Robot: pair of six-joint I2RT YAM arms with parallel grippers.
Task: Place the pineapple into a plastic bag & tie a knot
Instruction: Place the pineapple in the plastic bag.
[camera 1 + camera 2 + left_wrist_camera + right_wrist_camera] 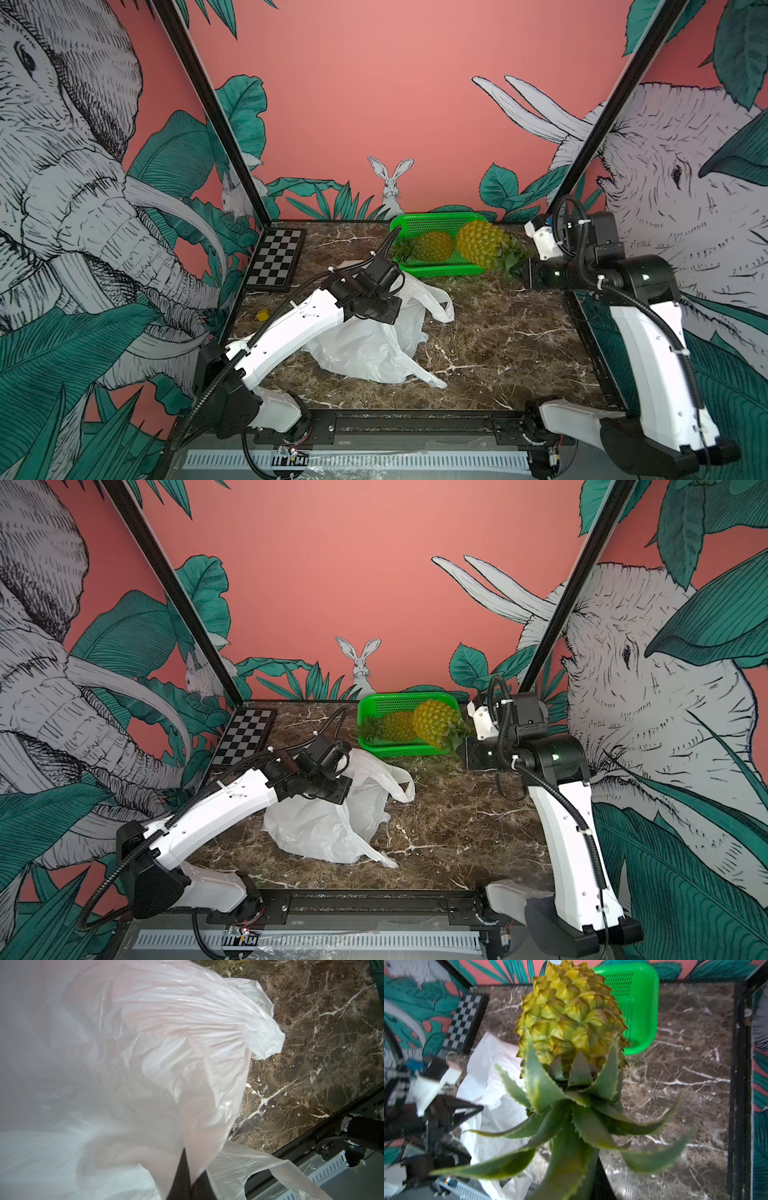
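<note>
Right gripper [524,272]: jaws narrowed to a slim gap, clamped on the crown leaves of the pineapple [482,245]. Fruit carried almost level, body pointing toward 9 o'clock, lifted clear over the near right corner of the green basket [432,220] at 1 o'clock on the table. Gripped by the leaves, most likely, because the scaly body looks too broad for such jaws. From the right wrist view, leaves fanned out round one dark finger [601,1176] and nothing of the jaws' gap to be seen.

Second pineapple [434,246] left lying in the basket, crown toward 9 o'clock.

Left gripper [187,1178]: fully closed, pinching a fold of the plastic bag [374,345] and holding that edge up off the marble. Held so, presumably, to keep a mouth open toward 2 o'clock, facing the incoming fruit. Bag slumped between centre and 8 o'clock, one handle loop [440,307] trailing toward 3 o'clock, handles untied.

Chessboard [276,257] at 10 o'clock and small yellow block [262,315] at 9 o'clock, both well apart from the route.

Risk, by judgement: fruit swinging or slipping from thin leaves; bag mouth sagging shut.
</note>
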